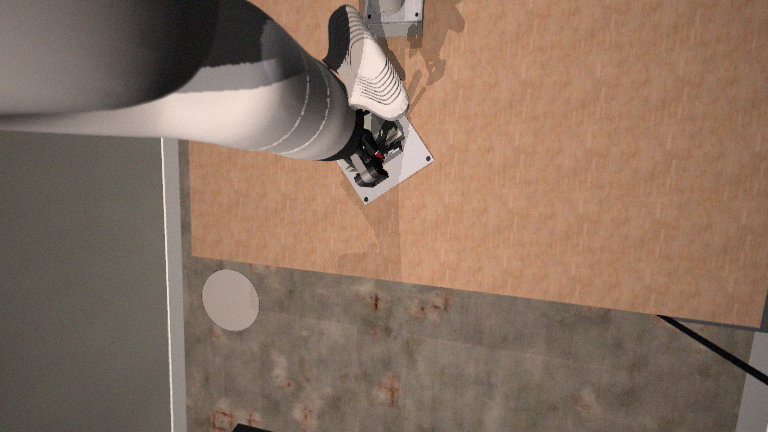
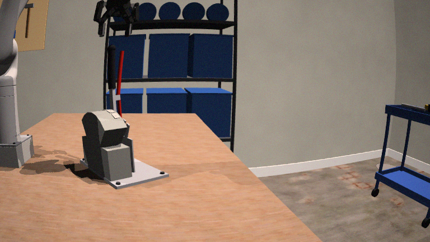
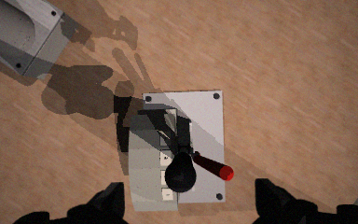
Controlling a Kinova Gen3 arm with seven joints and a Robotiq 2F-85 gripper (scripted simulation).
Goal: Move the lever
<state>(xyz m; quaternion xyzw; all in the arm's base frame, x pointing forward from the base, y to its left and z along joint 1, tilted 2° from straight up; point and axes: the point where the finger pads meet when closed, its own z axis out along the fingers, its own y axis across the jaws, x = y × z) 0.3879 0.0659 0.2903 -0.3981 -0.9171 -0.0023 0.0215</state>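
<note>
A grey lever housing (image 2: 106,131) stands on a light grey base plate (image 2: 145,172) (image 3: 205,112) (image 1: 416,150) on the wooden table (image 2: 190,201). A black handle (image 2: 111,65) (image 3: 181,174) rises upright from it. The thin red bar (image 2: 120,68) (image 3: 213,167) stands apart beside the handle, and its red tip shows in the top view (image 1: 378,154). Small white number plates (image 3: 166,159) (image 2: 111,112) sit on the housing top; I cannot read their digits. My gripper (image 2: 115,31) (image 3: 189,195) hangs a little above the handle top, open and empty, fingers pointing down.
The arm's base pedestal (image 2: 12,150) (image 1: 396,8) is bolted at the table's back left. A black shelf with blue boxes (image 2: 190,55) stands behind the table. A blue cart (image 2: 405,176) stands on the floor at the right.
</note>
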